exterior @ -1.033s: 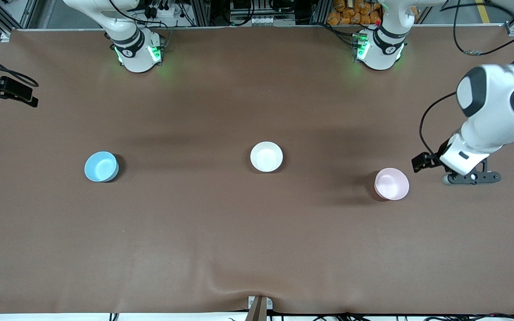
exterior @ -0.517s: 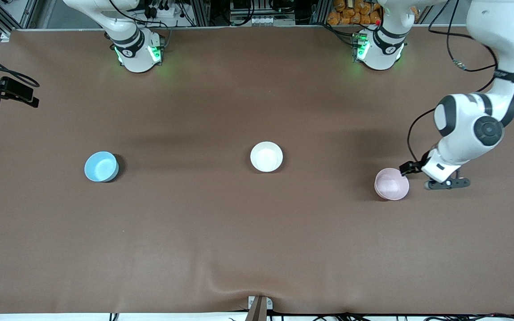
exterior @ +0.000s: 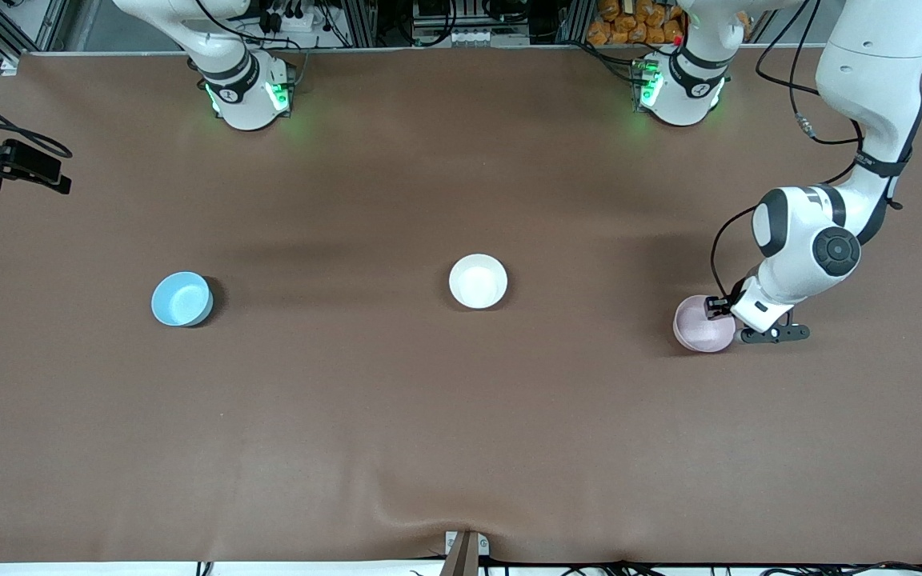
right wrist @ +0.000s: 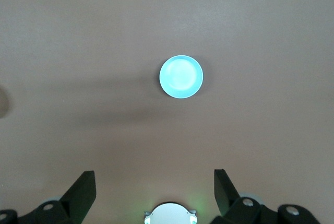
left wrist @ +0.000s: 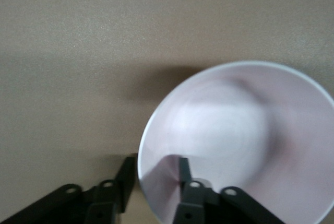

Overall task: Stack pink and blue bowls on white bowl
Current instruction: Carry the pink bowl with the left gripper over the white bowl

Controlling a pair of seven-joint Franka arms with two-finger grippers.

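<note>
The pale pink bowl [exterior: 697, 332] sits toward the left arm's end of the table and fills much of the left wrist view [left wrist: 240, 140]. My left gripper [exterior: 727, 318] is down at its rim, open, with one finger inside the bowl and one outside [left wrist: 155, 161]. The white bowl [exterior: 478, 281] stands at the table's middle. The light blue bowl [exterior: 181, 298] sits toward the right arm's end. My right gripper [right wrist: 154, 174] is open and empty, high over the table, with the blue bowl [right wrist: 180, 76] below it; it is at the left edge of the front view.
The black thing at the left edge of the front view is my right gripper. A small bracket [exterior: 465, 552] sits at the near edge. The right arm's base [right wrist: 168, 214] shows in the right wrist view.
My left arm has come down and moved from beside the pink bowl to its rim. The pink bowl has shifted slightly; the other bowls and the right arm have not moved.
</note>
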